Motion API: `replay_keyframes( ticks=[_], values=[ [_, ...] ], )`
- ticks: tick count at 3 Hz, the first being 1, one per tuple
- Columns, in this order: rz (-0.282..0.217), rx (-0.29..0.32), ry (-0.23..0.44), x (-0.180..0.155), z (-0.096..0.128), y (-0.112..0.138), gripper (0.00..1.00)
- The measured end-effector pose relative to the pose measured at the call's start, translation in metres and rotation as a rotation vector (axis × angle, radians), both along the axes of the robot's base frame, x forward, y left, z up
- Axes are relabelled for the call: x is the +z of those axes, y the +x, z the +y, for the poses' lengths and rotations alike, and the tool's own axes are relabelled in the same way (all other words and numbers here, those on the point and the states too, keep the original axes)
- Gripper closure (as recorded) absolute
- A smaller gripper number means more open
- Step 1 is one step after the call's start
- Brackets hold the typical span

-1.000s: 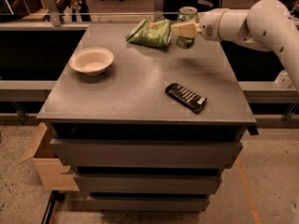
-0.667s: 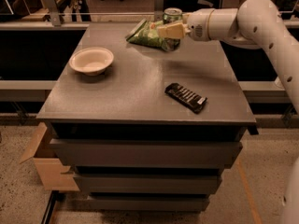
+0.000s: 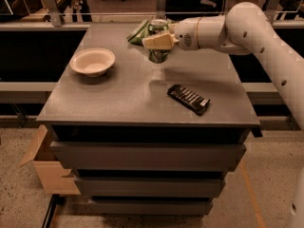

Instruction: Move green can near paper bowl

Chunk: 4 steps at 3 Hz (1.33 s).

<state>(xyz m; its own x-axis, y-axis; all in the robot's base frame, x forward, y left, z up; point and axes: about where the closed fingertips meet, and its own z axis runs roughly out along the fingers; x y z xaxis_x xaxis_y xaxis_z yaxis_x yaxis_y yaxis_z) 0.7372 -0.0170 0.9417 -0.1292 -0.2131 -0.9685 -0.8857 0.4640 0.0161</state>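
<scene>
The green can (image 3: 158,56) is upright, its silver top showing above the fingers. My gripper (image 3: 155,41) is shut on it and holds it just above the grey table top (image 3: 118,94), a little behind the table's middle. A faint shadow lies on the table under the can. The off-white paper bowl (image 3: 92,61) sits on the left part of the table, well to the left of the can and apart from it. My white arm (image 3: 237,27) reaches in from the right.
A flat green crinkled snack bag (image 3: 137,31) lies at the back edge, just behind the can. A black ridged packet (image 3: 188,99) lies at the front right. A cardboard box (image 3: 42,167) stands on the floor at lower left.
My gripper has carried the green can leftward and toward the front, to just in front of the snack bag and closer to the bowl. Bowl and black packet have not moved.
</scene>
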Motion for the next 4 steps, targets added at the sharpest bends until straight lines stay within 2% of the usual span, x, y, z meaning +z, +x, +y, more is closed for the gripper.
replay_keyframes(
  ticks=[1, 2, 3, 4],
  values=[
    [-0.002, -0.002, -0.029, -0.018, 0.021, -0.011, 1.00],
    [-0.016, -0.010, -0.010, -0.041, 0.046, -0.014, 1.00],
    [-0.033, -0.003, 0.026, -0.045, 0.059, -0.011, 1.00],
    [-0.075, 0.018, 0.066, -0.046, 0.082, -0.005, 1.00]
  ],
)
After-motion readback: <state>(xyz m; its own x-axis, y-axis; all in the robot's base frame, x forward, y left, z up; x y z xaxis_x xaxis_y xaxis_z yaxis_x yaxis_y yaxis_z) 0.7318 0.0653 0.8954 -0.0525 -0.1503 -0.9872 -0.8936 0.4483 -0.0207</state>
